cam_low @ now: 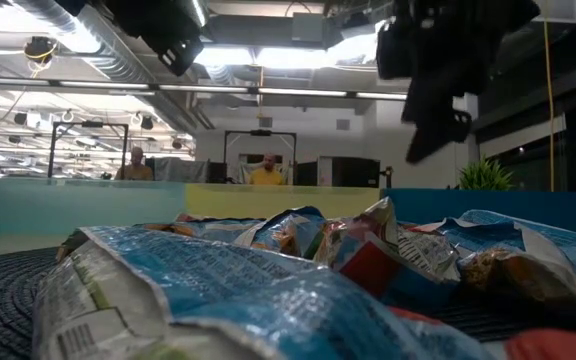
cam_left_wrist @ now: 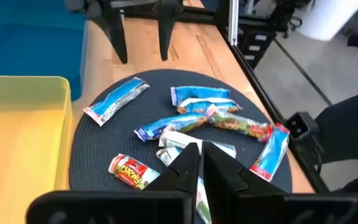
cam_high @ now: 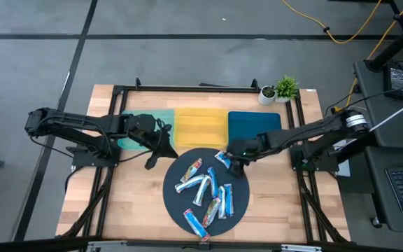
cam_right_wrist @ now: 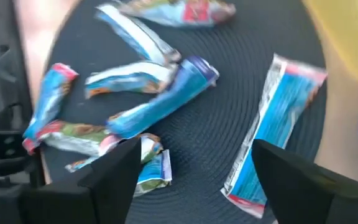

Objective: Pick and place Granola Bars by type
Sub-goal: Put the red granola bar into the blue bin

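Observation:
Several granola bars in blue, silver-white and red-brown wrappers lie flat and scattered on a dark round mat point(cam_high: 205, 189). My right gripper point(cam_right_wrist: 197, 180) hangs open above the mat's far right part and points down at a slant. A blue bar point(cam_right_wrist: 278, 130) lies below it, close to one finger, and another blue bar point(cam_right_wrist: 163, 99) lies farther on. My left gripper point(cam_left_wrist: 201, 155) is shut and empty. It hovers at the mat's far left edge point(cam_high: 152, 157), near the teal tray point(cam_high: 161, 120).
Three trays stand in a row behind the mat: teal, yellow point(cam_high: 201, 126) and blue point(cam_high: 254, 126). A small potted plant point(cam_high: 285, 89) stands at the far right corner. A black frame runs round the wooden table. Two people point(cam_low: 263, 172) sit far off in the room.

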You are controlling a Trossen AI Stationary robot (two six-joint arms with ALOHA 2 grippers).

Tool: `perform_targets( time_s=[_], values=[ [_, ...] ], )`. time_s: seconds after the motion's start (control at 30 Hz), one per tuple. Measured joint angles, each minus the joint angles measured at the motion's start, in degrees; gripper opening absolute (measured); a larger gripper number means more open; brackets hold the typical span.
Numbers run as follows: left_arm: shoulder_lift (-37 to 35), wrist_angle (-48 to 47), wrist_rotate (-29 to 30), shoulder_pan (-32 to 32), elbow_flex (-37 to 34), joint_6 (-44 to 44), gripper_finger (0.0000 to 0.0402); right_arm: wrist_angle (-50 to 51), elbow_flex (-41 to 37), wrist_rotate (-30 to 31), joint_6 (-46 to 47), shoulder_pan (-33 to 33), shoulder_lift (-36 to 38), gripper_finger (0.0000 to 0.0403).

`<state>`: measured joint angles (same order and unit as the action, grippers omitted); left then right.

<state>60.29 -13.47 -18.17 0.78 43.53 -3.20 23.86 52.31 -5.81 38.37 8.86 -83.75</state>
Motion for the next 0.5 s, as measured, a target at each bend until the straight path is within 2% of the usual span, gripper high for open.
perform_targets(
  time_s=[0.3, 0.5],
  values=[
    [0.0, -0.09, -0.14, 0.0, 0.0, 0.53, 0.0015, -0.4, 0.0, 1.75, 12.77, 1.52, -8.13, 0.0304],
    [-0.02, -0.09, -0.18, 0.0, 0.0, 0.55, 0.0015, -0.31, 0.02, 1.8, 15.58, 1.54, -11.74, 0.0294]
  ],
)
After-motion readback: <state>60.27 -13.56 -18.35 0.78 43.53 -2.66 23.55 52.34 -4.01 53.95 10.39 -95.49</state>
